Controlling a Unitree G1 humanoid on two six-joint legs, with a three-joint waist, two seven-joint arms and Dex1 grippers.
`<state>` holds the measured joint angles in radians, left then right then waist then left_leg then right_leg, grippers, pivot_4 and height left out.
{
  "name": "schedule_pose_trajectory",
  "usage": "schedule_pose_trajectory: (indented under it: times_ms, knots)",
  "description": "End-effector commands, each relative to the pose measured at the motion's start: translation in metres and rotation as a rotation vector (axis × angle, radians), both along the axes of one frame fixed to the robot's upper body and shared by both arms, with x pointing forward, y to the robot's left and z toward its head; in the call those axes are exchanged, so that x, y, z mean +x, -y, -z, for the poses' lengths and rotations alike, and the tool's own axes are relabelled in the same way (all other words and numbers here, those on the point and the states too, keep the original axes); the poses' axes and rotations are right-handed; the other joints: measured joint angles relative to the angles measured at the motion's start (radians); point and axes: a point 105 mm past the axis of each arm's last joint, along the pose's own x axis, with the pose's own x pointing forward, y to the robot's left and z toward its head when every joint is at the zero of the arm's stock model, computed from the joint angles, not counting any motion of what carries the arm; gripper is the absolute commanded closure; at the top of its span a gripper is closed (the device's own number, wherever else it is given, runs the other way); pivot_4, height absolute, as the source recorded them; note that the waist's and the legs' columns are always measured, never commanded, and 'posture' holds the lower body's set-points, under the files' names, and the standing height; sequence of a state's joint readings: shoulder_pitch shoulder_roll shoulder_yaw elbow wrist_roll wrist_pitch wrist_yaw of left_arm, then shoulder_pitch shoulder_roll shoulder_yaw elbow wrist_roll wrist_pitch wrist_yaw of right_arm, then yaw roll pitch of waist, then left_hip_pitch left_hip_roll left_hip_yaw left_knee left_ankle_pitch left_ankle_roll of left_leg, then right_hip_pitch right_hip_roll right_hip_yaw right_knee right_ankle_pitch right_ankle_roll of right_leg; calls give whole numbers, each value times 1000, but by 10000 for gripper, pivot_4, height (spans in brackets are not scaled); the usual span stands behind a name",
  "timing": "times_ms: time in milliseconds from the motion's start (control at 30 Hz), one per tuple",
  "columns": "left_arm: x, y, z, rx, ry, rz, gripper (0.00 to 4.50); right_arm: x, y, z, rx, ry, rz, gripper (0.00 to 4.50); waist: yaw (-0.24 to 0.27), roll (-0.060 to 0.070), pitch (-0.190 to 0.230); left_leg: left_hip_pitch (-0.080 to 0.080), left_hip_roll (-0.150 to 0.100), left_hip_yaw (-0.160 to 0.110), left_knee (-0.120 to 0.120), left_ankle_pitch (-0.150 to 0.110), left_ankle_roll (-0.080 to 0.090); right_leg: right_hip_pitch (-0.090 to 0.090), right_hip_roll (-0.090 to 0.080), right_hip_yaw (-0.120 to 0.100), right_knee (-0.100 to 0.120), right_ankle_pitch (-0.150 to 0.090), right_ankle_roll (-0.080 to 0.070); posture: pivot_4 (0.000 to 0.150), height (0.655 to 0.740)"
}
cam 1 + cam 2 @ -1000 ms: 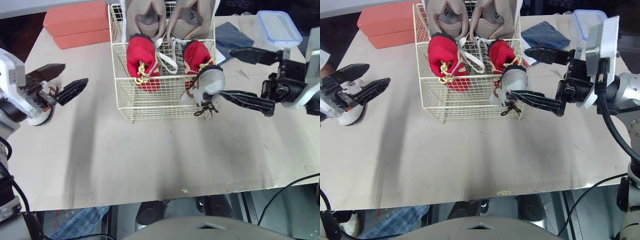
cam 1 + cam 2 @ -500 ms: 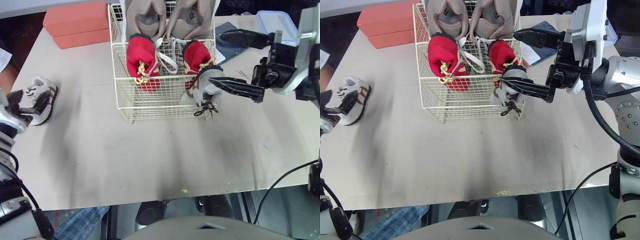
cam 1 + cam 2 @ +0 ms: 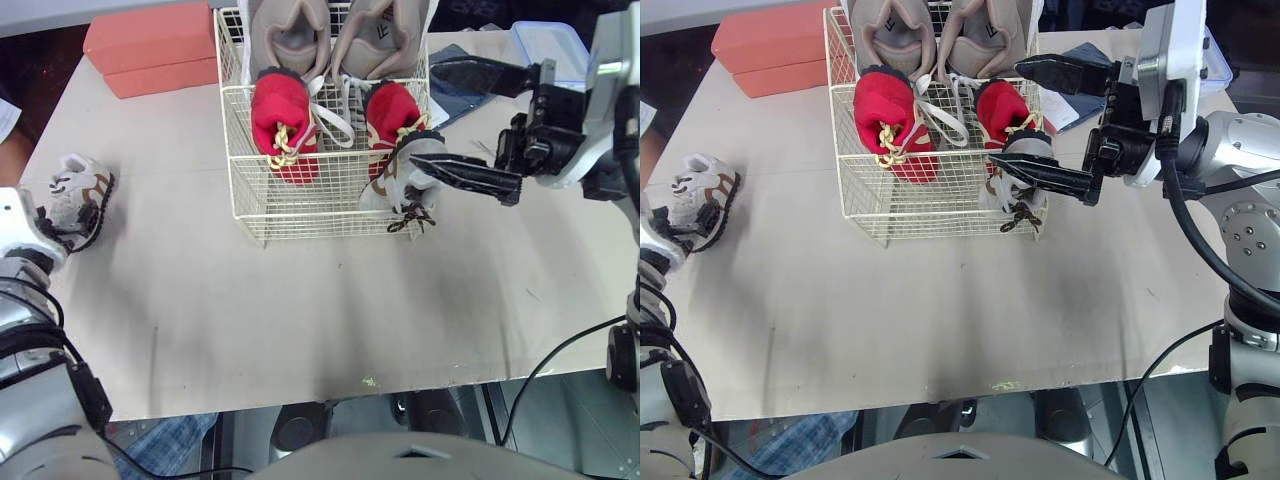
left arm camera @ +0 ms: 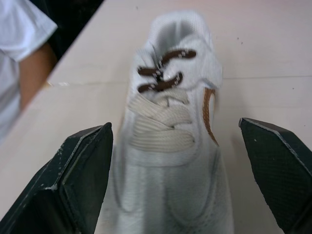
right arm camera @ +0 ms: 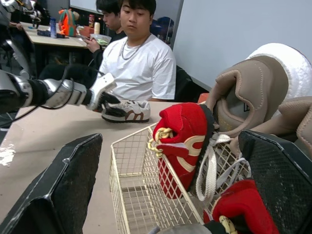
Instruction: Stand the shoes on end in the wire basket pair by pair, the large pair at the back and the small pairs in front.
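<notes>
jaws on both arms stand spread wide, holding nothing. from my seat, the left gripper (image 4: 174, 126) is well to the left of the wire basket (image 3: 300, 215). its fingers straddle a small white shoe with brown trim (image 3: 80, 193), which lies flat on the table (image 3: 300, 320). the right gripper (image 3: 421, 114) is at the basket's front right corner, with one finger above the rim. the other finger lies across a small grey shoe (image 3: 400, 182) standing on end in that corner; i cannot tell whether it touches. two red shoes (image 3: 277, 115) stand on end in the middle of the basket. the large tan pair (image 3: 290, 30) is upright behind them at the back.
</notes>
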<state>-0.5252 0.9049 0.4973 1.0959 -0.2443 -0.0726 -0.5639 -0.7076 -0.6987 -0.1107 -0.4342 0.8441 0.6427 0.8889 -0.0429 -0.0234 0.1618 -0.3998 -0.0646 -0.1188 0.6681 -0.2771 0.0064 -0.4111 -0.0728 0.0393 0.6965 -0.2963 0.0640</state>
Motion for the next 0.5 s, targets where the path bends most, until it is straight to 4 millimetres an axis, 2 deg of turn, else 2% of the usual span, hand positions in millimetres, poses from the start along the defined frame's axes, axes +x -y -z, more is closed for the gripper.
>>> schedule_pose_trajectory:
  times_ms: [33, 100, 133, 233, 300, 500]
  knots:
    - [-4, -9, -7, 15, -19, -18, 11926, -9, -2, -5, -15, 37, -32, 0, 0, 0, 0, 0, 0, 0, 0, 0, 0, 0, 0, 0, 0, 0, 0, 1500, 7400]
    - [-5, -10, -8, 18, -15, -25, 21864, -8, -1, -2, -29, 39, -20, 0, 1, 0, 0, 0, 0, 0, 0, 0, 0, 0, 0, 0, 0, 0, 0, 1500, 7400]
    - [-5, -11, -10, 23, -11, -26, 24030, -8, -1, -1, -32, 39, -17, 0, 1, 0, 0, 0, 0, 0, 0, 0, 0, 0, 0, 0, 0, 0, 0, 1500, 7400]
    - [-5, -13, -18, 37, 28, -39, 36635, -7, 0, -1, -32, 39, -11, 0, 1, 0, 0, 0, 0, 0, 0, 0, 0, 0, 0, 0, 0, 0, 0, 1500, 7400]
    - [-4, -12, -34, 86, 101, -36, 43802, -6, 1, 0, -31, 40, -8, 0, 1, 0, 0, 0, 0, 0, 0, 0, 0, 0, 0, 0, 0, 0, 0, 1500, 7400]
    - [-3, 2, -83, 197, 312, -2, 44661, -6, 2, 1, -23, 38, -4, 0, 2, -2, -1, -2, 0, -1, 1, 0, 0, -1, -1, 0, 0, 0, 0, 1500, 7400]
